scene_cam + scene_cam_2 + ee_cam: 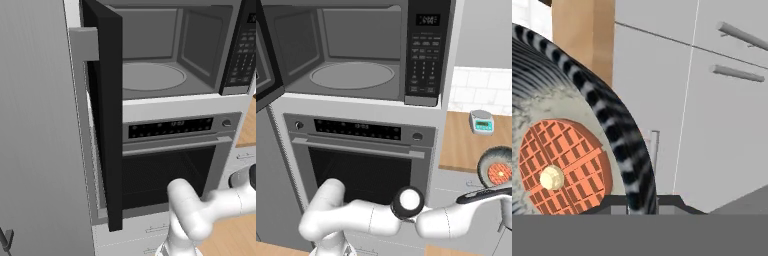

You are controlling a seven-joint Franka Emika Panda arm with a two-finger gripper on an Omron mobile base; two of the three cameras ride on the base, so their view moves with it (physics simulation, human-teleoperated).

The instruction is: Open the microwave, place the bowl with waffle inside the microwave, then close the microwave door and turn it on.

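The microwave stands open, its door swung out to the left and its round turntable bare. The keypad runs down its right side. Right of the oven, level with the counter edge, the grey patterned bowl hangs in the air with a red-brown waffle inside. My gripper is shut on the bowl's near rim. In the hand view the striped rim runs down between the fingertips of the gripper, with the waffle and a pale butter pat at the left.
The silver-fronted oven sits below the microwave. A small kitchen scale rests on the wooden counter to the right. Grey drawer fronts with bar handles lie behind the bowl. A tall grey cabinet side is at the left.
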